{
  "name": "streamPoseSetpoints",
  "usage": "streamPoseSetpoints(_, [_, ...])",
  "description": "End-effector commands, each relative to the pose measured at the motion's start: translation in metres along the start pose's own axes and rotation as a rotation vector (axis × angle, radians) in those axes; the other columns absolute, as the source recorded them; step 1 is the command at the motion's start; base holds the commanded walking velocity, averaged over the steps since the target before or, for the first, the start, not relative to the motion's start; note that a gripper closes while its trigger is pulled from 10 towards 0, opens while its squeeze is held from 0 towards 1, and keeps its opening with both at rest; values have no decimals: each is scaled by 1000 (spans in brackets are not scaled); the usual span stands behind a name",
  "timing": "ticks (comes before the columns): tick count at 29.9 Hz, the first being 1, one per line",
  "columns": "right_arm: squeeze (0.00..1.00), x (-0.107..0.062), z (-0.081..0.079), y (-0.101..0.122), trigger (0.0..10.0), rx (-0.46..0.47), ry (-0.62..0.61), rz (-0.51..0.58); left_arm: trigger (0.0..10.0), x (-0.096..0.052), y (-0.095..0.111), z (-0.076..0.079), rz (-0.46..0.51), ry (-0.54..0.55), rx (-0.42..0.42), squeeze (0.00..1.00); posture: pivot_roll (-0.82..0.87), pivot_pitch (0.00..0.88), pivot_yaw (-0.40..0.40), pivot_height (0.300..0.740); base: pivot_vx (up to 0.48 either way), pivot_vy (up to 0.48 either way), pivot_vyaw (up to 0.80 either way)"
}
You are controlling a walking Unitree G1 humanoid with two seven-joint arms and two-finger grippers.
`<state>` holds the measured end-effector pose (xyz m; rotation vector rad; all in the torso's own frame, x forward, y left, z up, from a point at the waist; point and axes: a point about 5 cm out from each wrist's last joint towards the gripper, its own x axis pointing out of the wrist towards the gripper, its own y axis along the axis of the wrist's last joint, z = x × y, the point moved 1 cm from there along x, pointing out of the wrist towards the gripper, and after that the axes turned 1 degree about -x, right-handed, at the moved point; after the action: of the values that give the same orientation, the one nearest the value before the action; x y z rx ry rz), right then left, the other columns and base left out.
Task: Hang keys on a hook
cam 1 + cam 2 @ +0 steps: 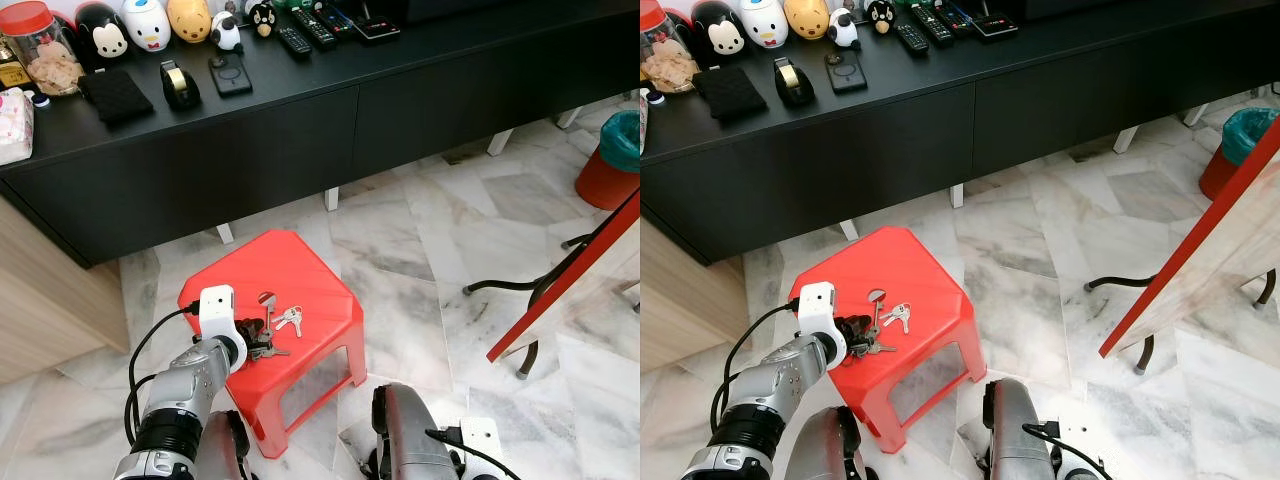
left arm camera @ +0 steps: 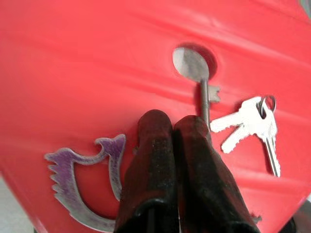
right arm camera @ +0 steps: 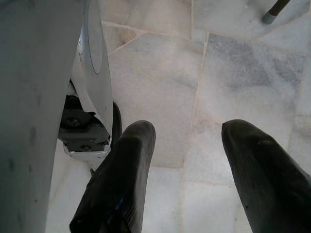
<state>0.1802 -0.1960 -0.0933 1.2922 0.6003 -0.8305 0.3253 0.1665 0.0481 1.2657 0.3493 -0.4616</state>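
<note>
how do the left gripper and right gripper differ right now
The left gripper has its fingers pressed together; the right gripper has its fingers spread wide apart. The left gripper sits on the red stool at the bunch of keys; the right gripper hangs over the marble floor beside the robot's body, near nothing to grasp. Both have two black fingers.
</note>
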Motion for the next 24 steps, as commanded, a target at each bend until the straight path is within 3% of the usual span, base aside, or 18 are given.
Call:
streamPoseSetpoints(1, [0,-1,-10,-3,10000,0,26,-14,0,-4,5,-3,54,8,2,0,-146,149,-6,593,0,0,0])
streamPoseSetpoints(11, [0,-2,-14,-3,10000,0,28,-17,0,-21,36,-8,288,12,-26,0,-140,134,-2,593,0,0,0])
streamPoseSetpoints(18, [0,-2,-13,-2,10000,9,21,-3,0,-49,77,-4,635,29,-34,0,-146,108,1,593,0,0,0])
streamPoseSetpoints(24, [0,-1,-11,0,10000,14,18,10,0,-61,93,-4,755,51,-5,0,-143,85,1,593,0,0,0])
